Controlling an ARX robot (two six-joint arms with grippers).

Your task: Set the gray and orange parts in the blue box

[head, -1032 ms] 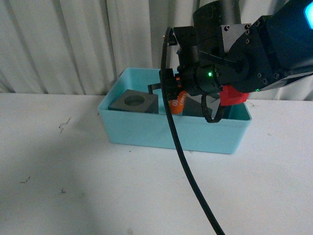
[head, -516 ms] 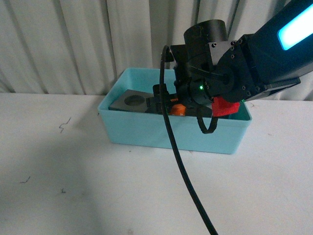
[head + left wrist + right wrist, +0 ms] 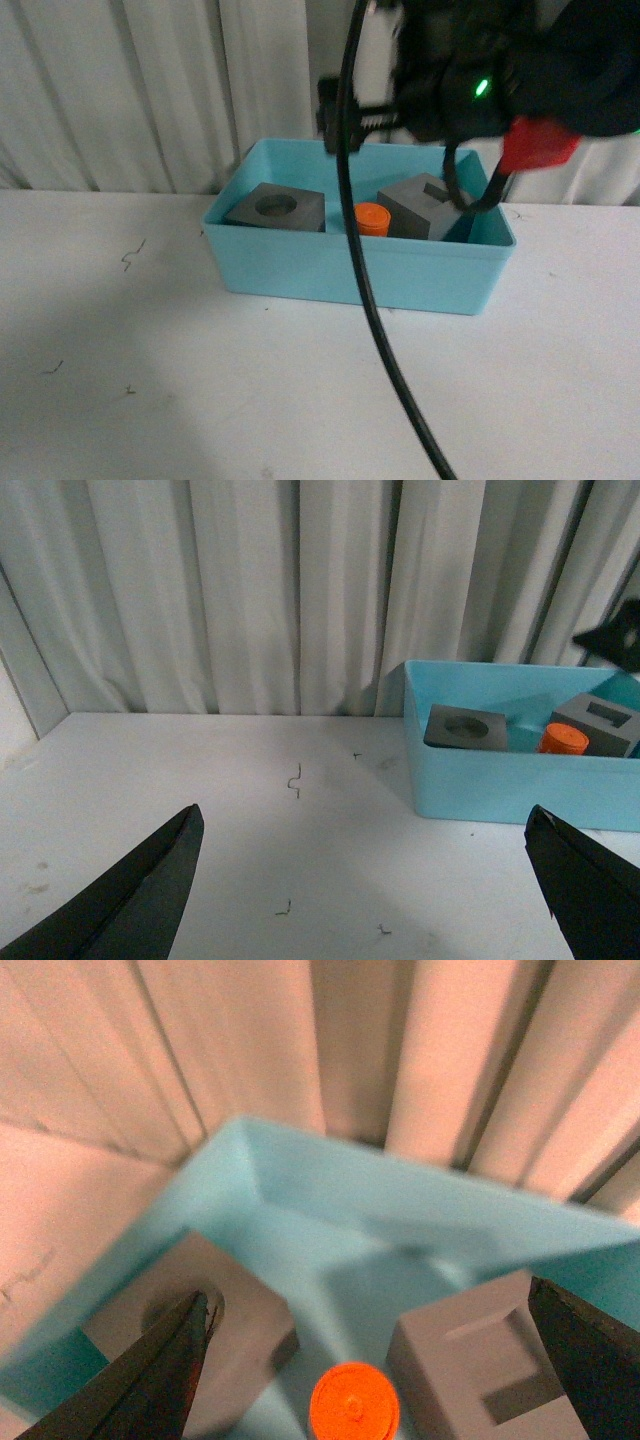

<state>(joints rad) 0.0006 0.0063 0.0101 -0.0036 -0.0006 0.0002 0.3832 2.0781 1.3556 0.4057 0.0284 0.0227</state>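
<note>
The blue box (image 3: 360,268) stands on the white table at the back middle. Inside it are the gray cube with a round recess (image 3: 277,208), the orange cylinder (image 3: 372,219) standing upright, and the gray cube with a rectangular recess (image 3: 420,207). My right gripper (image 3: 365,1360) is open and empty, held above the box over the orange cylinder (image 3: 353,1410), between the two cubes (image 3: 180,1310) (image 3: 480,1360). My left gripper (image 3: 362,880) is open and empty over the bare table, well to the left of the box (image 3: 480,780).
A black cable (image 3: 370,300) hangs from the right arm across the front of the box. Red tape (image 3: 535,145) marks that arm. White curtains close off the back. Small dark scraps (image 3: 294,780) lie on the table.
My right gripper has risen out of the box to above it, leaving the orange cylinder standing free inside. The rectangular-recess cube now shows.
</note>
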